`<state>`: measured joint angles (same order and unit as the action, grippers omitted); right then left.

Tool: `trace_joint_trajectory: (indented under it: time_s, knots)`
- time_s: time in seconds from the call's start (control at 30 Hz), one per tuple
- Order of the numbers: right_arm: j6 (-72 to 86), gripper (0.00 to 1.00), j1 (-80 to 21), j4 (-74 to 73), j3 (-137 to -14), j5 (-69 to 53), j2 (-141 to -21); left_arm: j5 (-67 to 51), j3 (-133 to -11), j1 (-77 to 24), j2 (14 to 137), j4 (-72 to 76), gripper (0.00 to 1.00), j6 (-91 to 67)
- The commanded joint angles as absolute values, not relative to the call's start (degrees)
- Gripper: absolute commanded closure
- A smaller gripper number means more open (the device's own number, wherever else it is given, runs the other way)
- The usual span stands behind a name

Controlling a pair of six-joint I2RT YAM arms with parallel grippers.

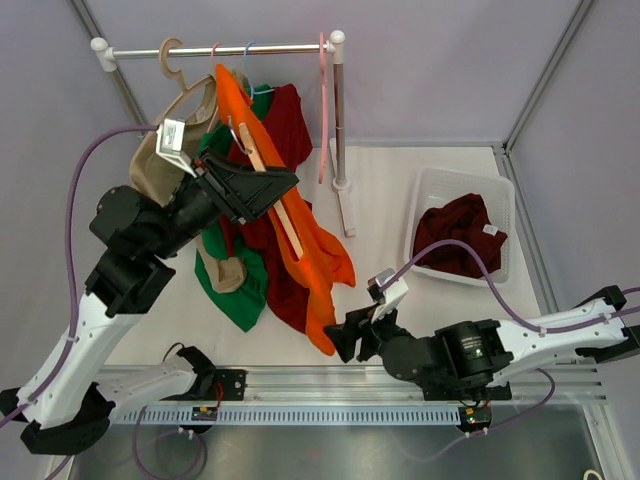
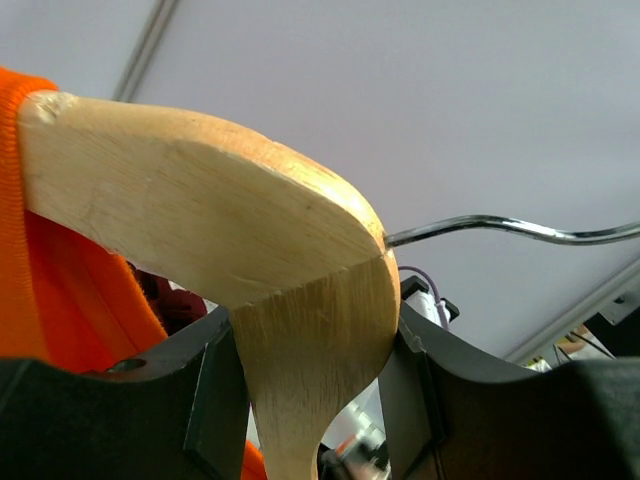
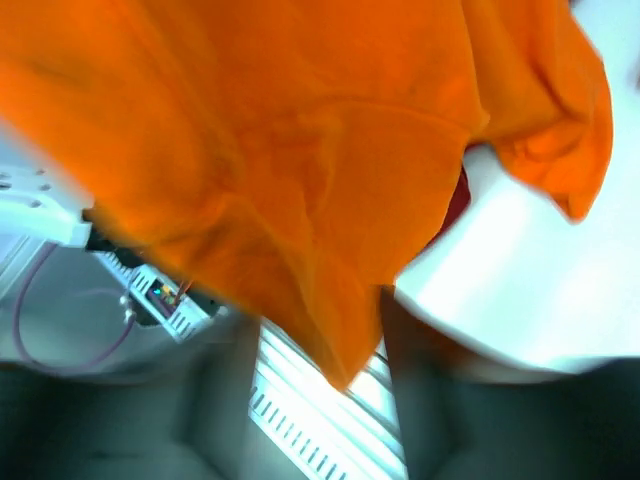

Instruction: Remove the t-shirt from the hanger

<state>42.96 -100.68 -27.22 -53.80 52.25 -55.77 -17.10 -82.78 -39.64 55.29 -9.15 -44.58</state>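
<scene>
An orange t-shirt (image 1: pixel 318 262) hangs on a wooden hanger (image 1: pixel 287 228) held off the rail, tilted. My left gripper (image 1: pixel 268 188) is shut on the hanger's neck. In the left wrist view the wooden hanger (image 2: pixel 250 260) sits clamped in my left gripper (image 2: pixel 310 400), its metal hook (image 2: pixel 500 225) points right, and the orange t-shirt (image 2: pixel 60 290) shows at the left. My right gripper (image 1: pixel 343 337) is open at the shirt's lowest corner. In the blurred right wrist view that corner of the orange t-shirt (image 3: pixel 300 190) hangs between the spread fingers of my right gripper (image 3: pixel 325 400).
A clothes rail (image 1: pixel 230 48) on a stand (image 1: pixel 340 150) carries a beige garment (image 1: pixel 160 165), a green one (image 1: pixel 235 285), a dark red one (image 1: pixel 285 125) and a pink hanger (image 1: pixel 324 90). A white basket (image 1: pixel 432 190) at the right holds a dark red garment (image 1: pixel 460 235).
</scene>
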Motion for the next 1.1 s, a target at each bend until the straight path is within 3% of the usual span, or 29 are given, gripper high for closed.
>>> trace_joint_trajectory:
  time_s: [0.0,0.07,0.2,0.4,0.47,0.63,0.73,0.77,0.83,1.07]
  knots:
    - [35.6,0.3,-101.3,-25.6,-56.3,49.2,-51.2,-10.9,-78.2,-39.9,52.2,2.0,1.0,-41.8]
    - [33.8,0.14,-101.3,-23.4,-57.1,46.2,-50.8,-9.8,-75.8,-40.0,50.9,2.5,1.0,-41.6]
    - [29.0,0.02,-101.3,-22.4,-61.1,43.0,-52.8,-8.6,-73.7,-40.2,50.1,3.3,1.0,-42.2]
    - [21.2,0.05,-101.2,-19.0,-67.1,49.1,-59.6,-8.7,-72.3,-41.2,50.5,4.0,1.0,-43.7]
    - [20.7,0.21,-100.6,-19.2,-67.6,53.3,-60.6,-9.1,-72.0,-41.5,50.1,4.0,1.0,-44.3]
    - [25.2,0.25,-95.2,-22.5,-66.3,51.5,-61.5,-10.2,-71.9,-41.5,49.1,4.3,1.0,-46.0]
    - [25.9,0.56,-94.7,-22.5,-66.2,49.2,-62.7,-10.2,-73.1,-41.5,49.4,4.7,1.0,-46.0]
    - [26.9,0.78,-94.7,-22.8,-66.0,47.8,-62.8,-9.9,-73.9,-41.5,49.7,4.4,1.0,-45.6]
    - [28.8,0.97,-94.7,-24.7,-65.0,46.6,-62.0,-9.9,-76.8,-41.5,51.0,4.0,1.0,-44.7]
    - [40.2,1.0,-102.0,-27.9,-55.6,47.3,-55.0,-11.2,-90.6,-36.2,58.3,0.2,1.0,-43.0]
